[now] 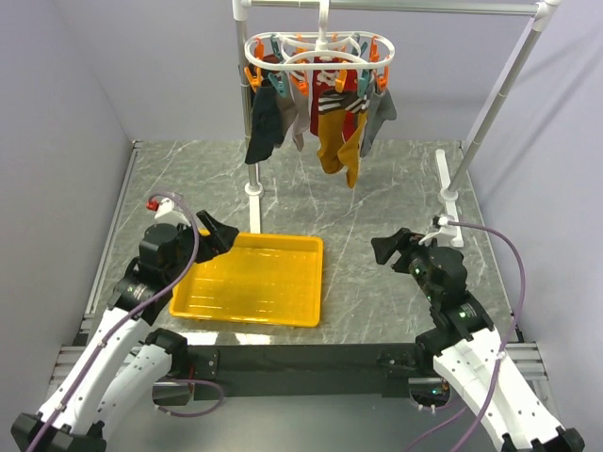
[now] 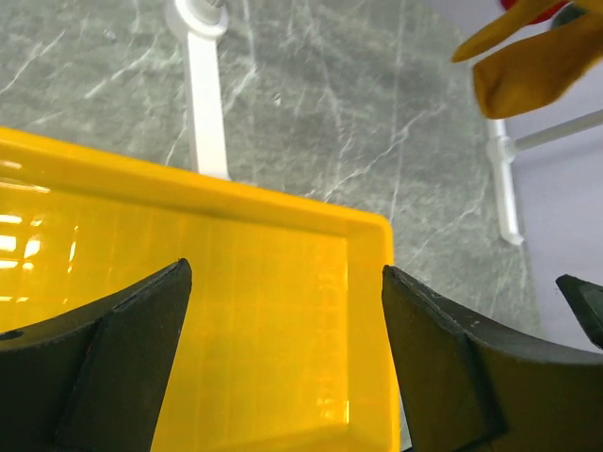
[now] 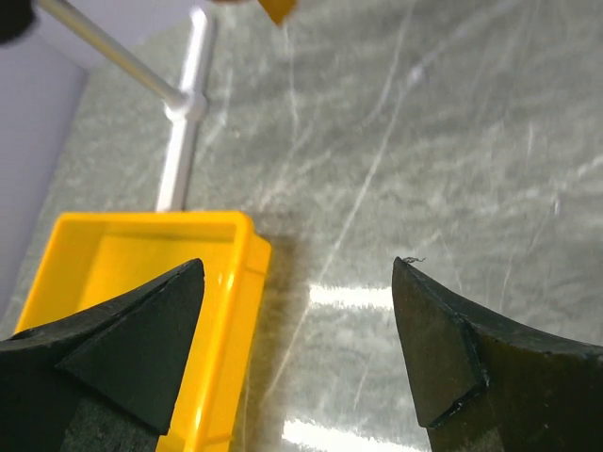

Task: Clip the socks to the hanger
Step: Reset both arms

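Observation:
The mustard-brown socks (image 1: 337,141) with striped cuffs hang clipped to the white oval hanger (image 1: 320,52) at the top of the top view, among dark navy, grey and red socks. Their toes show at the top right of the left wrist view (image 2: 532,66). My left gripper (image 1: 219,231) is open and empty over the far left corner of the yellow tray (image 1: 252,280); in its wrist view (image 2: 287,282) only the tray shows between its fingers. My right gripper (image 1: 388,247) is open and empty above the marble table, right of the tray (image 3: 297,278).
The white rack's poles (image 1: 497,94) and feet (image 1: 448,196) stand at the back; one foot (image 2: 207,104) lies just beyond the tray. The yellow tray (image 3: 141,273) holds nothing. Grey walls close in the left, right and back.

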Controlling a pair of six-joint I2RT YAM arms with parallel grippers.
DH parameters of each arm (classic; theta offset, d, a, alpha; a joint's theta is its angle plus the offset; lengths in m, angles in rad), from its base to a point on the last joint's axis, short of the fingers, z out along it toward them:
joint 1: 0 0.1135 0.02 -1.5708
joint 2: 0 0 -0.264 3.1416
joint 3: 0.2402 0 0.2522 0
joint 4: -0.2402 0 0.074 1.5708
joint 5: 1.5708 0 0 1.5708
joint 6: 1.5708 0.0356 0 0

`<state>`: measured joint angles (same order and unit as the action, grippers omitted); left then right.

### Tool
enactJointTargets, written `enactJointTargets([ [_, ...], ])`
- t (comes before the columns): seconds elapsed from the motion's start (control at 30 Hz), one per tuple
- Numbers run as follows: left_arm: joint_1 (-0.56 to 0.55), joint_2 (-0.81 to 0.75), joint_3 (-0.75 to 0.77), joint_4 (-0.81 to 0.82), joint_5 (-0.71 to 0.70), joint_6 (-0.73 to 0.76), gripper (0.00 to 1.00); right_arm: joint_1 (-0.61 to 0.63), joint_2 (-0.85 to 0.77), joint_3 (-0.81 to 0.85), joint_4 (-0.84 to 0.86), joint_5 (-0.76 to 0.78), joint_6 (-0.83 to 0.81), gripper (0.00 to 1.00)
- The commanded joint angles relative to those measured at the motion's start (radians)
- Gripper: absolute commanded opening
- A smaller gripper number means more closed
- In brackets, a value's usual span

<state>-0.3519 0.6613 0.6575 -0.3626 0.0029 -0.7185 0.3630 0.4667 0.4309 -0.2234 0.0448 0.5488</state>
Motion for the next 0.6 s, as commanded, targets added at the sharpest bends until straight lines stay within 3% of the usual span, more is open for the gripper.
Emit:
enactJointTargets([
  [0.0, 0.004, -0.046, -0.038, 0.146, 0.0, -0.045, 0.87, 0.007, -0.028, 0.046, 0.075, 0.044, -0.052, 0.87],
  [0.4, 0.004, 0.014, 0.036, 0.105, -0.041, 0.082, 0.88, 0.007, 0.012, 0.146, 0.001, 0.052, -0.147, 0.88],
  [0.57, 0.004, 0.035, 0.082, 0.12, 0.005, 0.145, 0.88, 0.007, 0.056, 0.221, -0.05, 0.056, -0.174, 0.88],
])
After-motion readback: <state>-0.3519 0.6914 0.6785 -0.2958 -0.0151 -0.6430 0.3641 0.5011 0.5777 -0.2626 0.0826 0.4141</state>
